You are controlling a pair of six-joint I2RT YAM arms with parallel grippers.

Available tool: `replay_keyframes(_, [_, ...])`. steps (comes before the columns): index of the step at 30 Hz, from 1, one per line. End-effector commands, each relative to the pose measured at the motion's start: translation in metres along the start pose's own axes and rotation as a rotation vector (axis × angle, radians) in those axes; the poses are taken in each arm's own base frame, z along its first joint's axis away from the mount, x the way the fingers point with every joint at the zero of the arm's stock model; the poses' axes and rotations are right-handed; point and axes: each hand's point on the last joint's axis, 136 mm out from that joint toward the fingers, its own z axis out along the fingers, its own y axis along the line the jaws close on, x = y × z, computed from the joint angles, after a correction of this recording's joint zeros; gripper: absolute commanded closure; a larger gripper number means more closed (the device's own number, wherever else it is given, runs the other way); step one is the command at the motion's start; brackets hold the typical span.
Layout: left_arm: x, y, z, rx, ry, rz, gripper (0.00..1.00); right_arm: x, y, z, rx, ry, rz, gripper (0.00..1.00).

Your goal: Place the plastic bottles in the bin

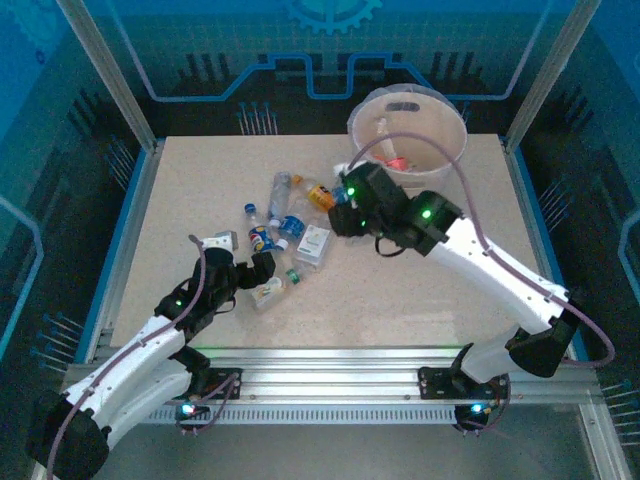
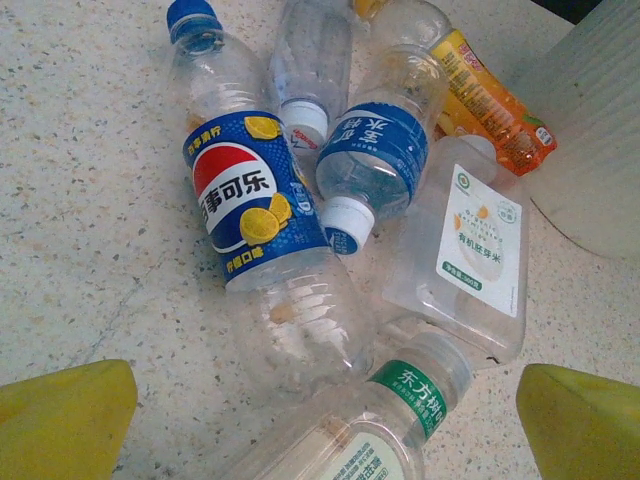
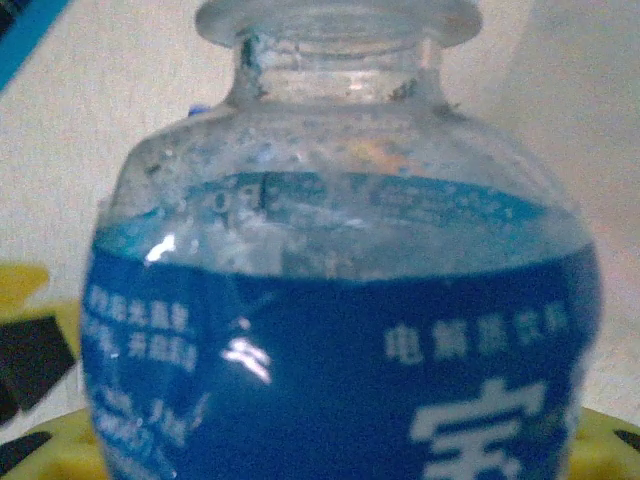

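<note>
Left end effector [image 2: 322, 425] spread wide; right arm [image 1: 490, 262] stretched forward.

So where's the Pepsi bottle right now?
In the left wrist view, the Pepsi bottle lies on the table left of centre, beside the blue-labelled water bottle.

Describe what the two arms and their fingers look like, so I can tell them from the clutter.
The left arm and right arm have white shells with black joints and wrists, small green lights and a mauve-grey cable along each. The fingers are yellow.
</note>
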Motion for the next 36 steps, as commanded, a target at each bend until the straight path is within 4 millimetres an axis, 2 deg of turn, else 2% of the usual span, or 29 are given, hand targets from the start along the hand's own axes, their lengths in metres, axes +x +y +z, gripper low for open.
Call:
replay_keyframes(1, [-0.022,-0.017,-0.008,0.061,-0.058,0.023,0.01,-0.035,-0.029,-0.014,0.051,-0.071,-0.03,0.58])
replay_keyframes(8, [-0.028,-0.029,-0.015,0.109,-0.066,0.05,0.01,-0.101,-0.085,-0.009,0.152,-0.157,0.024,0.59])
replay_keyframes(11, [-0.028,-0.032,-0.016,0.121,-0.06,0.067,0.01,-0.115,-0.111,0.003,0.207,-0.147,0.055,0.59])
replay_keyframes(14, [-0.026,-0.033,-0.016,0.129,-0.045,0.082,0.01,-0.121,-0.136,0.019,0.247,-0.117,0.092,0.58])
replay_keyframes(22, [-0.01,-0.048,-0.018,0.195,0.079,0.228,0.01,-0.112,-0.185,0.063,0.329,0.005,0.148,0.56])
replay_keyframes(30, [0.006,-0.055,-0.011,0.195,0.228,0.28,0.01,-0.089,-0.211,0.099,0.375,0.115,0.155,0.5])
replay_keyframes(36, [0.012,-0.054,-0.009,0.168,0.275,0.284,0.01,-0.071,-0.223,0.119,0.387,0.186,0.162,0.35])
